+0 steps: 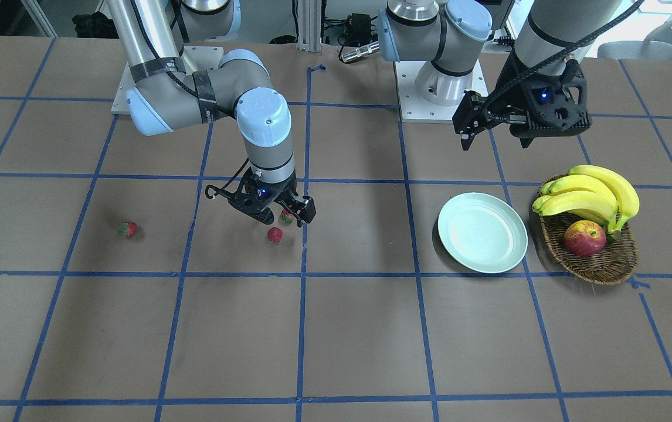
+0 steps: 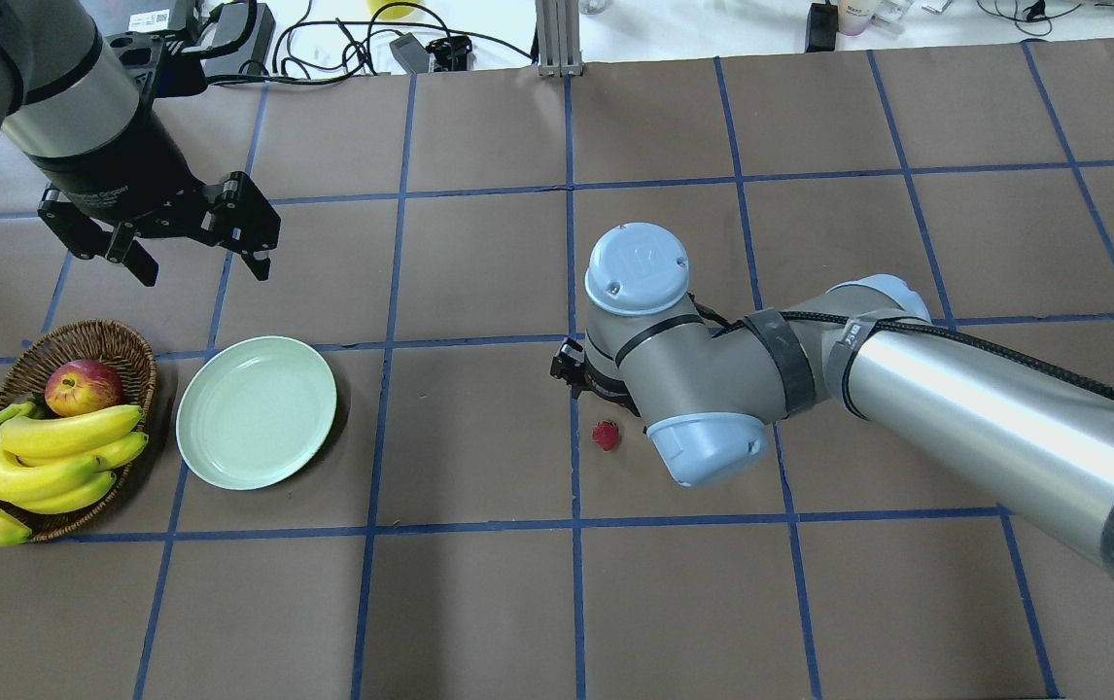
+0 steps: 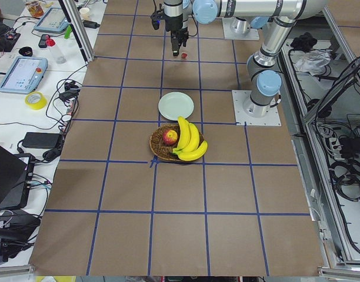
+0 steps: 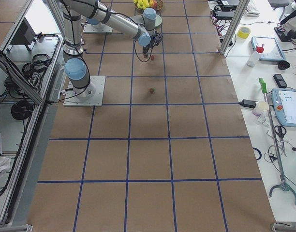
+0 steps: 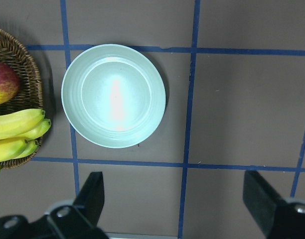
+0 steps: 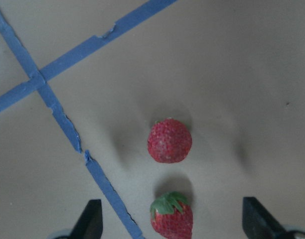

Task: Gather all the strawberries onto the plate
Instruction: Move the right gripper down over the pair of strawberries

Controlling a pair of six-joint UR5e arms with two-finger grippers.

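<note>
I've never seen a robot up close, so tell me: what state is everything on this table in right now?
Plate: empty.
Lone strawberry: lying on the table.
Two other strawberries: on the table, ungripped.
Right pincer: open, low over those two.
Left pincer: open, holding nothing.
Basket: holds an apple and bananas.

Strawberries (image 1: 275, 235) are red, finely pale-speckled, caps green. Plate (image 1: 481, 233) is plain pale mint green. Basket (image 1: 603, 275): brown woven wicker. Apple (image 1: 584, 238): red with yellow mottling. Bananas (image 1: 591, 196): yellow, tips green. Table (image 1: 359, 340) is flat brown, gridded by blue tape lines (image 1: 359, 274).
</note>
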